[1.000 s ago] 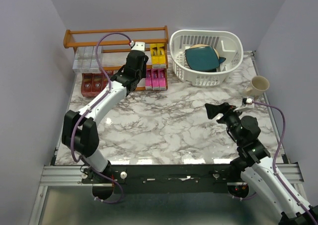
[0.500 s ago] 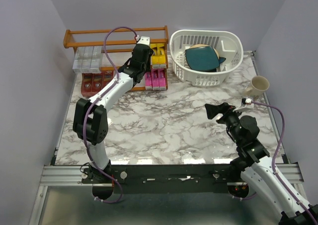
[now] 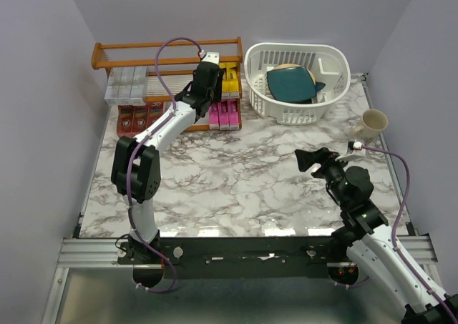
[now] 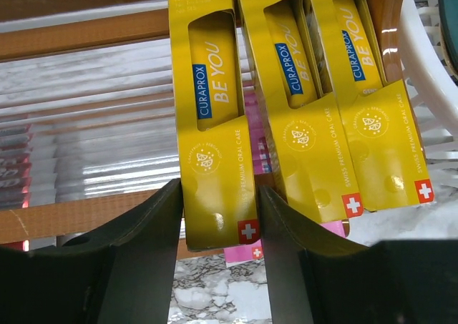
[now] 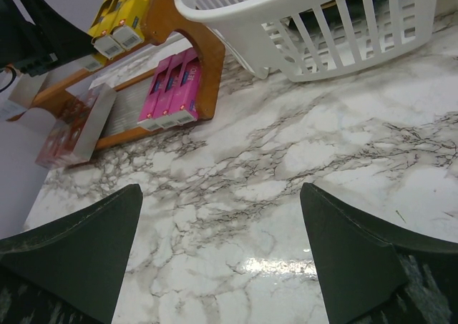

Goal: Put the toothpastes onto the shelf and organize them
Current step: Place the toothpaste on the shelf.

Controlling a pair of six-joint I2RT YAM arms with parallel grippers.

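The shelf (image 3: pixel 164 46) stands at the table's back left. Its upper tier holds silver-grey cartons (image 3: pixel 125 84) at the left and yellow cartons (image 3: pixel 229 79) at the right. Its lower tier holds red cartons (image 3: pixel 132 116) and pink cartons (image 3: pixel 223 113). My left gripper (image 3: pixel 212 77) is at the upper tier. In the left wrist view it (image 4: pixel 220 217) is opening around the near end of a yellow toothpaste (image 4: pixel 215 138), which lies on the clear slats (image 4: pixel 107 124) beside two other yellow cartons (image 4: pixel 300 116). My right gripper (image 3: pixel 308 158) is open and empty above the table at the right.
A white slotted basket (image 3: pixel 297 81) holding a teal object stands right of the shelf. A beige mug (image 3: pixel 370 124) stands at the right edge. The right wrist view shows the pink cartons (image 5: pixel 172 88), the shelf's end panel (image 5: pixel 193 38) and the basket (image 5: pixel 300 31).
My left arm has moved a little to the right along the shelf, beside the yellow cartons, carrying the yellow toothpaste. The right arm has not moved.
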